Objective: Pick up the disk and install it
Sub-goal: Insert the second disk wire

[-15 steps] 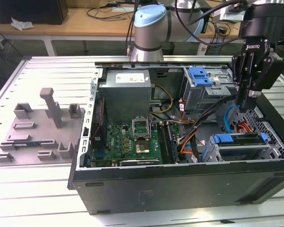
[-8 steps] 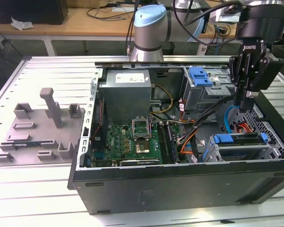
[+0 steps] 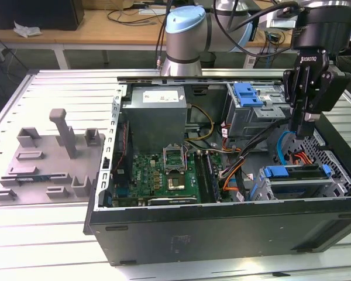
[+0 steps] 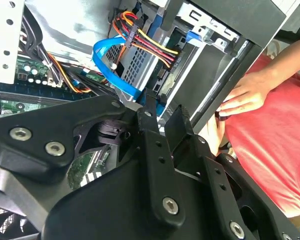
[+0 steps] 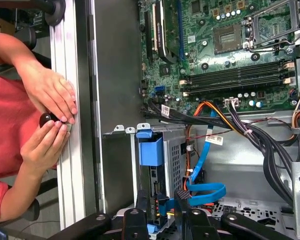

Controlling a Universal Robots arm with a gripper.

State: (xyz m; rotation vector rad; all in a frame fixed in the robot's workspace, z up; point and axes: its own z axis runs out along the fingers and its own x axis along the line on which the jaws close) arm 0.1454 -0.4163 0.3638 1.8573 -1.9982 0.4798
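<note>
Disk (image 3: 299,185) placement is read as the lower drive cage (image 3: 316,193) of the open computer case (image 3: 222,221), at the exterior view's right. A silver-grey slab with blue carrier edges is seen sitting in it, under the blue latch piece (image 3: 278,171). In the first wrist view the disk (image 5: 155,186) is seen end-on in the cage slot, below that latch (image 5: 150,152). It appears to be seated already, though how deep it sits cannot be told.

The gripper (image 3: 304,130) is held at a tilt directly over this cage, just above the disk's cabled end, presumably so the drive can be reached from above without fouling the cage walls. Its fingers (image 5: 182,200) are seen spread in both wrist views, with an open gap between them. Nothing is clearly pinched.

A flat blue data cable (image 5: 206,191) is looped just beside the fingertips and runs toward the drive's end. A bundle of red, yellow and orange wires (image 4: 150,45) is seen close by.

Further off, the motherboard (image 3: 164,175) lies flat in the case, and a grey fixture plate (image 3: 47,158) rests on the table (image 3: 47,240).

A person's hands (image 5: 52,100) are kept at the table's edge, outside the case, closed around a small dark object.
</note>
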